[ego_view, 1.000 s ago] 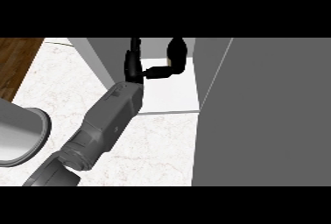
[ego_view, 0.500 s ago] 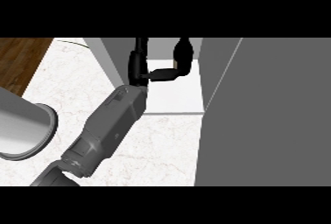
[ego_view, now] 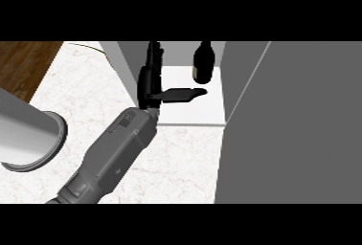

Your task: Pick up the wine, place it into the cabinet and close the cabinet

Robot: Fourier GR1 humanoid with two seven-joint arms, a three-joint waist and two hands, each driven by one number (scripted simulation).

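The wine bottle [ego_view: 203, 60], dark and upright, stands inside the open cabinet on its white shelf [ego_view: 205, 114], near the back. My left hand [ego_view: 150, 88] reaches into the cabinet just left of the bottle. Its fingers are straight along the cabinet's left wall [ego_view: 124, 62], and its thumb [ego_view: 185, 94] sticks out to the right, just in front of the bottle's base. The hand is open and holds nothing. The bottle's neck is cut off by the view's top. My right hand does not show.
The cabinet's grey door [ego_view: 297, 124] stands open and fills the right side. A white marble counter [ego_view: 176, 162] lies under my forearm. A large grey cylinder [ego_view: 25, 129] bulks at the left edge, beside a strip of wooden floor [ego_view: 21, 62].
My left hand, its thumb against the wine bottle a second ago, has drawn back from it. The bottle now stands free on the shelf.
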